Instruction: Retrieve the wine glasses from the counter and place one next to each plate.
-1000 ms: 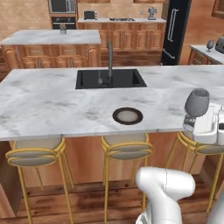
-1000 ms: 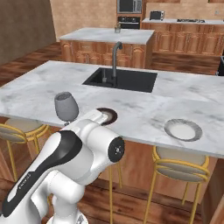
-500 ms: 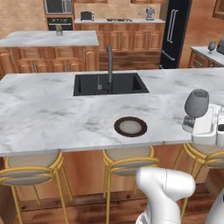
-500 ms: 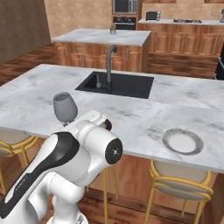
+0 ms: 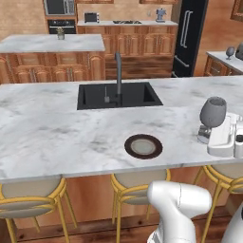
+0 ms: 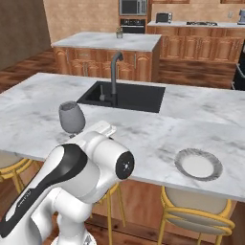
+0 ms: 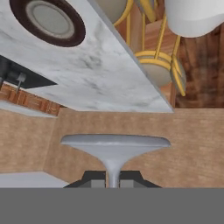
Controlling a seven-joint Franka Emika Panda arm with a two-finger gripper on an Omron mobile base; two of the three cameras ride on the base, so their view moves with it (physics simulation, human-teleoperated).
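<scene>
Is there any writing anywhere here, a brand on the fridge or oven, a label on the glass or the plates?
None can be read: the fridge, microwave, wine glass, dark plate and grey plate all show plain surfaces. Any small marks on the far appliances are too blurred to tell.

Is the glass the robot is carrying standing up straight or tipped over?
Upright. The smoky-grey stemmed wine glass has its bowl opening on top in both base views, stem pointing down into the gripper that is closed around it.
</scene>
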